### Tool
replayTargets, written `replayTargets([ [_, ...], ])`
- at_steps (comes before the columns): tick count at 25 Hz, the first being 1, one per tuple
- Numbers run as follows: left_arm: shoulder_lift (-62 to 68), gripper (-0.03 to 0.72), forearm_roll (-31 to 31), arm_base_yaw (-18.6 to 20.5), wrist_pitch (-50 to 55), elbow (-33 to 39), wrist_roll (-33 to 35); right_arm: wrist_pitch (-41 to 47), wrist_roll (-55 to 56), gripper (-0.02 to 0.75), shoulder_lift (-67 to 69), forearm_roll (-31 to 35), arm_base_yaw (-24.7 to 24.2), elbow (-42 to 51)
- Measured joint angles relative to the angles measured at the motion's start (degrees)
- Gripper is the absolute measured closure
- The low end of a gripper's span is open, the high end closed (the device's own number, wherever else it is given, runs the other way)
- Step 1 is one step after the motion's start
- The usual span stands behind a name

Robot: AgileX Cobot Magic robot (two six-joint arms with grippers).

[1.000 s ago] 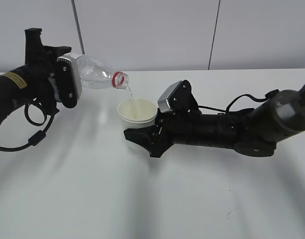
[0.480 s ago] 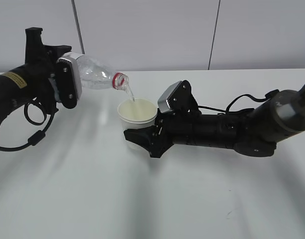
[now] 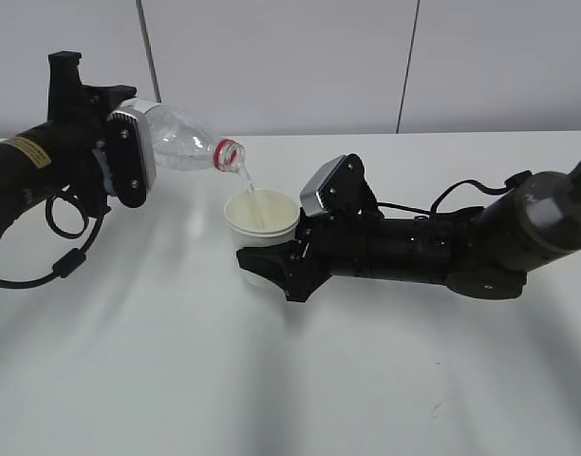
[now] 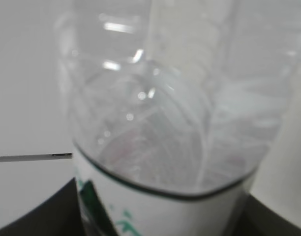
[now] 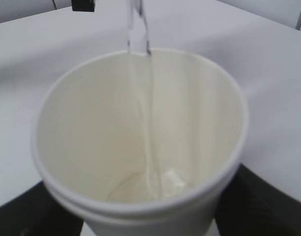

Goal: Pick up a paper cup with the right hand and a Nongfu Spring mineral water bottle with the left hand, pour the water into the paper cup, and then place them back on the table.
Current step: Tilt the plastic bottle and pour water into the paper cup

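My left gripper (image 3: 129,157) is shut on the Nongfu Spring mineral water bottle (image 3: 181,142), held tilted with its red-ringed neck pointing right and down. A thin stream of water runs from its mouth into the paper cup (image 3: 261,226). My right gripper (image 3: 271,264) is shut on the cup's lower body and holds it upright. In the left wrist view the clear bottle (image 4: 160,123) fills the frame, its label at the bottom between dark fingers (image 4: 37,221). In the right wrist view the cup (image 5: 140,142) shows a cream inside with water pooling at its bottom.
The white table (image 3: 290,380) spreads under both arms. A grey panelled wall (image 3: 300,57) stands behind it. The left arm's black cable (image 3: 67,256) loops down beside the gripper.
The stream of water keeps running into the cup. Both arms, the bottle and the cup hold nearly the same pose.
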Motion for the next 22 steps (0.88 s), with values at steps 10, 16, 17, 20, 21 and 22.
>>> replayTargets([
  [10, 0.0, 0.291, 0.0, 0.0, 0.0, 0.0, 0.4, 0.0, 0.0, 0.219, 0.0, -0.2, 0.0, 0.0],
  [16, 0.0, 0.291, 0.0, 0.0, -0.1, 0.0, 0.5, 0.2, 0.0, 0.220, 0.0, -0.2, 0.0, 0.0],
  [17, 0.0, 0.291, 0.0, 0.0, -0.1, 0.0, 0.5, 0.2, 0.0, 0.220, 0.0, -0.2, 0.0, 0.0],
  [20, 0.0, 0.292, 0.0, 0.0, -0.1, 0.0, 0.5, 0.3, 0.0, 0.220, 0.0, -0.2, 0.0, 0.0],
  [21, 0.0, 0.292, 0.0, 0.0, -0.1, 0.0, 0.5, 0.3, 0.0, 0.220, 0.0, -0.2, 0.0, 0.0],
  [22, 0.0, 0.292, 0.0, 0.0, -0.1, 0.0, 0.5, 0.3, 0.0, 0.220, 0.0, -0.2, 0.0, 0.0],
])
